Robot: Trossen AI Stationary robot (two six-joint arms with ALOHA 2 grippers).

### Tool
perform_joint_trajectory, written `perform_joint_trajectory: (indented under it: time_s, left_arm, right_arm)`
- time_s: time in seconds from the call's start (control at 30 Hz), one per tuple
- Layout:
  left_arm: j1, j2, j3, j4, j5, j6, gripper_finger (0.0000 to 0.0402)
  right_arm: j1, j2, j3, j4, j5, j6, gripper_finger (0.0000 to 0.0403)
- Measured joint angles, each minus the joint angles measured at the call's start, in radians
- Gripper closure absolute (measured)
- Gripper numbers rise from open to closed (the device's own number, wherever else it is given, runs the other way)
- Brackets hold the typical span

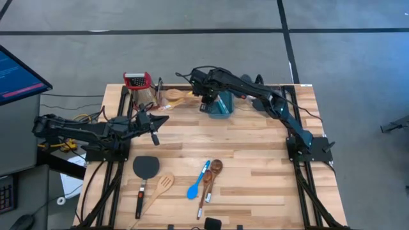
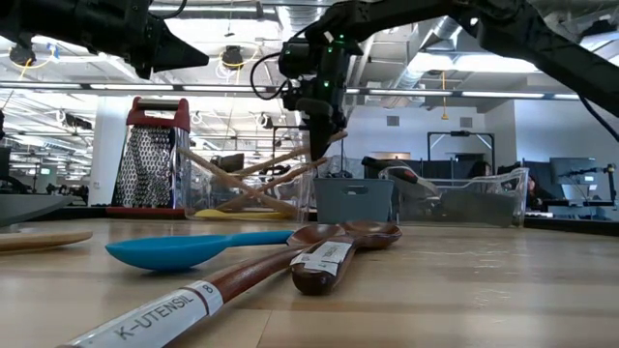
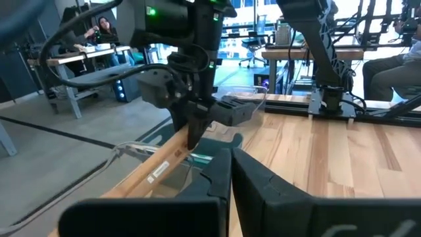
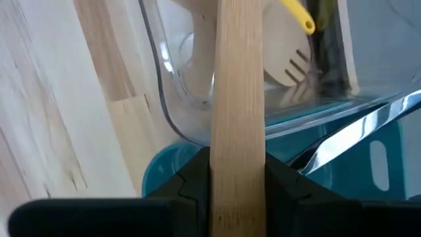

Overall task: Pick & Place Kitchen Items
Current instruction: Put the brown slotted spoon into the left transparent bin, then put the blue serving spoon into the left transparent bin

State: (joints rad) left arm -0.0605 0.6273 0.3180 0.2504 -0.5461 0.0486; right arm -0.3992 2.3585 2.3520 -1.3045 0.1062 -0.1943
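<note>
Right hand (image 1: 206,101): at the far side of the surface (image 1: 255,153), clamped on a pale wooden utensil handle (image 4: 237,99), above the clear bin (image 4: 197,112) and teal tub (image 1: 222,105).
Left hand (image 1: 155,121): fingers closed on nothing, hovering at the left side.
Bin contents: pale slotted spatula (image 4: 293,69), yellow utensil (image 4: 296,16).
Near side: black spatula (image 1: 146,169), pale slotted spoon (image 1: 161,188), blue spoon (image 1: 195,186), dark-brown wooden spoons (image 1: 212,174).
Far left: red-topped grater (image 1: 137,81).
</note>
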Motion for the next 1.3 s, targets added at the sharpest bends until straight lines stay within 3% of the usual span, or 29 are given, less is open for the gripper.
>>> perform_joint_trajectory:
  time_s: [0.23,0.47,0.6,0.93,1.3]
  left_arm:
    - [0.0,0.0,0.0,-0.002,0.0,0.0,0.04]
    - [0.0,0.001,0.0,-0.004,0.0,-0.001,0.04]
    - [0.0,0.001,0.0,-0.004,0.0,-0.001,0.04]
    - [0.0,0.001,0.0,-0.004,0.0,-0.001,0.04]
    - [0.0,0.001,0.0,-0.005,0.0,-0.001,0.04]
  right_arm:
    - [0.0,-0.012,-0.002,0.012,0.003,-0.018,0.032]
    - [-0.001,-0.014,0.001,0.011,0.025,-0.019,0.0271]
    - [0.005,-0.014,0.001,0.013,0.025,-0.026,0.0265]
    - [0.024,-0.057,0.004,-0.036,0.031,-0.052,0.0316]
    - [0.059,-0.216,0.003,-0.074,0.023,-0.068,0.0392]
